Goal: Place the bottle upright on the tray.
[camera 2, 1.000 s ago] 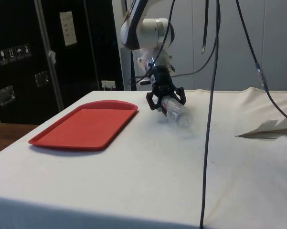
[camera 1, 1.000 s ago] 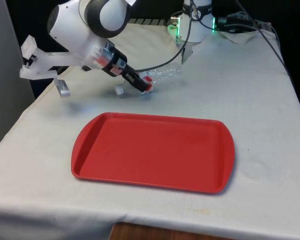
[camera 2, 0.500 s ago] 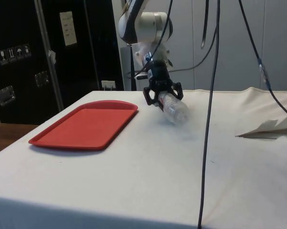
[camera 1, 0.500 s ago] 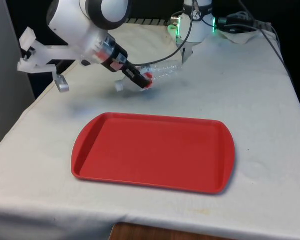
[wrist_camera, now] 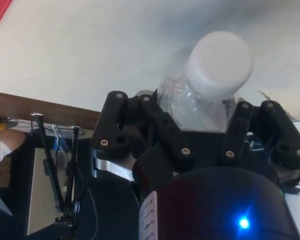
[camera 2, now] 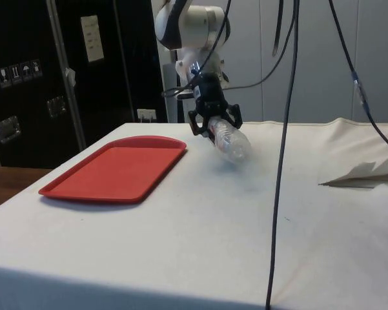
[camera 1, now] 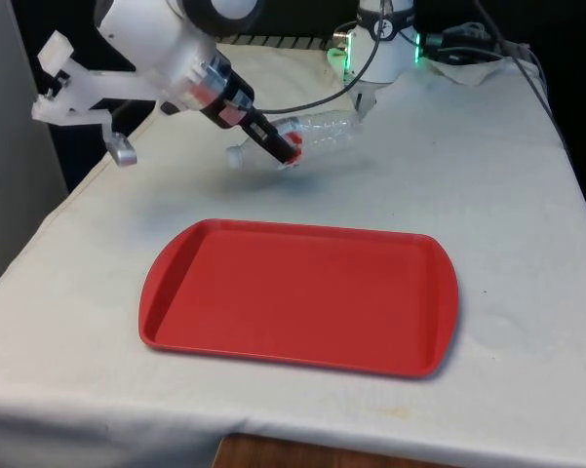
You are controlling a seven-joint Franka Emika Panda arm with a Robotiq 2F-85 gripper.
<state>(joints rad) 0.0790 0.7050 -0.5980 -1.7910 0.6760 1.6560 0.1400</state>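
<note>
- Above the cloth at the table's far end, the gripper (camera 1: 276,151) grasps the bottle (camera 1: 322,128) around its middle, and I see the bottle clear of the table (camera 1: 488,185).
- From the front view, I read the bottle's long axis as close to horizontal: its clear body runs from the fingers towards 2 o'clock, base end highest, and a bit of red label shows right at the fingers.
- From the side view, the bottle (camera 2: 229,141) slants down from the gripper (camera 2: 214,123) towards 4 o'clock, with its rounded base as the lowest point, hanging above the cloth and not touching it.
- On the wrist view, the white cap (wrist_camera: 219,65) sticks out past the gripper (wrist_camera: 189,135), so the black fingers (wrist_camera: 162,127) clamp the body well behind the cap.
- The red tray (camera 1: 297,297) lies flat on the cloth at about 6 o'clock from the bottle in the front view, well apart from it, and I see nothing resting on it.
- From the side, I have the tray (camera 2: 113,168) at about 8 o'clock from the gripper, with the bottle beyond its near corner and not above it.
</note>
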